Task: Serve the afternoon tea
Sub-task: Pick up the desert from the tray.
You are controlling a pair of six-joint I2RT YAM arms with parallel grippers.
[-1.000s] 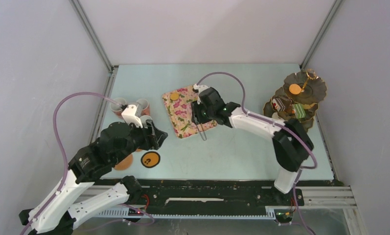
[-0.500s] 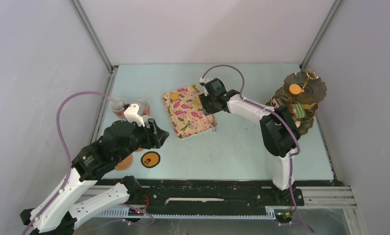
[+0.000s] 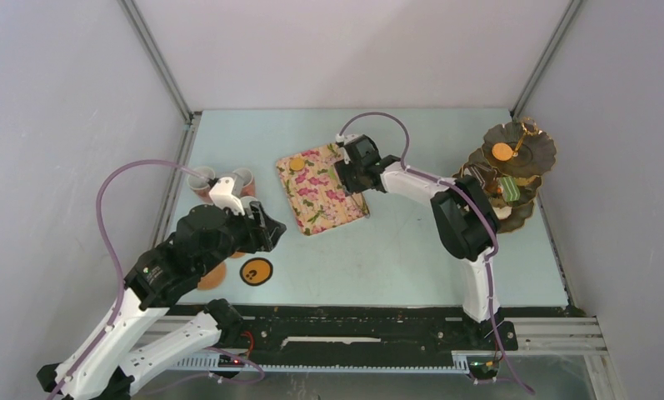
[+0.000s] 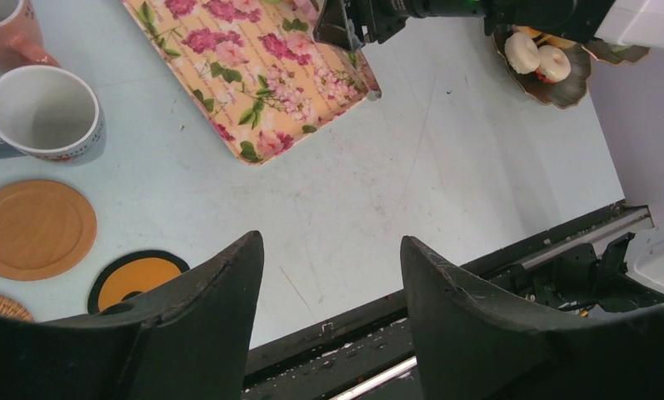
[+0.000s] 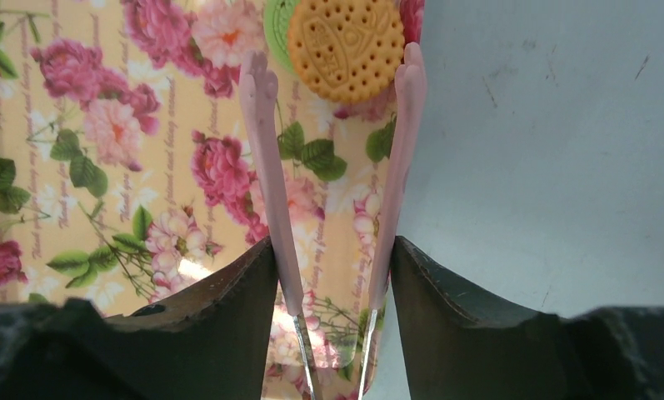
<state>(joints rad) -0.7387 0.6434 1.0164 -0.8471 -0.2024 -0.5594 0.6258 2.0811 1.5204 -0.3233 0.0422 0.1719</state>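
My right gripper is shut on the pink tongs. Their two tips sit either side of a round biscuit near the edge of the floral tray. From above, this gripper is at the tray's far right corner and the biscuit is there too. The dark three-tier stand at the right holds a biscuit, cake slices and donuts. My left gripper is open and empty above the table, near the mugs and coasters.
A pink mug stands behind the pale one. A black and orange coaster and a wooden one lie at the front left. The enclosure walls close in at left, right and back. The table's black front rail is along its near edge.
My right gripper has moved from the tray's near right side to its far right corner, turning so the tongs now point along the tray at the biscuit. The left arm has barely moved.
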